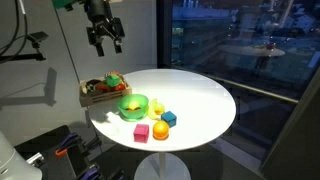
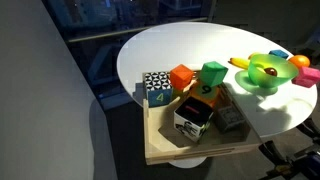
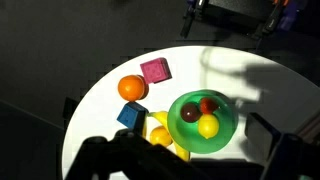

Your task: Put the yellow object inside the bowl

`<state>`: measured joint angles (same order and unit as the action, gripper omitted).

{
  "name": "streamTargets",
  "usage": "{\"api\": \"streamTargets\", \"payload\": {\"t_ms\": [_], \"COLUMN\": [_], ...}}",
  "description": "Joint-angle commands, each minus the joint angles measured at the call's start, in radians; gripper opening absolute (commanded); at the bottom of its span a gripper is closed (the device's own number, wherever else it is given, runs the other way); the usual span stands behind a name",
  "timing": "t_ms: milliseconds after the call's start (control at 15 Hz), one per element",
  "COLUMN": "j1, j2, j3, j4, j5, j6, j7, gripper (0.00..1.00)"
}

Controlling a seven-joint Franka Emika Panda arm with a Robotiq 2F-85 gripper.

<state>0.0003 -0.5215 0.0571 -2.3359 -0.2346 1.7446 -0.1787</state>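
Observation:
The green bowl (image 1: pixel 133 105) stands on the round white table, near the wooden tray. It shows in the other exterior view (image 2: pixel 268 72) and in the wrist view (image 3: pixel 203 122). It holds a round yellow fruit, a red piece and a dark piece. The yellow object (image 1: pixel 158 104) lies on the table right beside the bowl, outside its rim, and also shows in the other exterior view (image 2: pixel 240 63) and the wrist view (image 3: pixel 160 130). My gripper (image 1: pixel 105 38) hangs high above the table, open and empty. In the wrist view (image 3: pixel 190 160) its dark fingers frame the bowl.
A brown wooden tray (image 1: pixel 97 98) (image 2: pixel 165 140) of toy blocks sits at the table's edge next to the bowl. An orange ball (image 3: pixel 132 88), a pink cube (image 3: pixel 155 70) and a blue cube (image 3: pixel 131 115) lie near the yellow object. A dark window is behind the table.

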Motion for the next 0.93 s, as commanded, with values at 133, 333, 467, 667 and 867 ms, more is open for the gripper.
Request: {"api": "streamTargets", "payload": {"t_ms": [133,333,467,667,867], "j1": [0.021,0.020,0.018,0.016,0.014], "j2": [0.001,0.014,0.030,0.059,0.110], "j3": [-0.017,-0.025,-0.040,-0.066,-0.088], "j4": [0.005,0.017,0.031,0.058,0.100], "j5": [-0.008,0.003,0.016,0.051,0.106], "j6": [-0.005,0.000,0.003,0.025,0.065], "j7": [0.008,0.004,0.001,-0.001,0.004], "gripper": [1.00,1.00,1.00,1.00,1.00]}}
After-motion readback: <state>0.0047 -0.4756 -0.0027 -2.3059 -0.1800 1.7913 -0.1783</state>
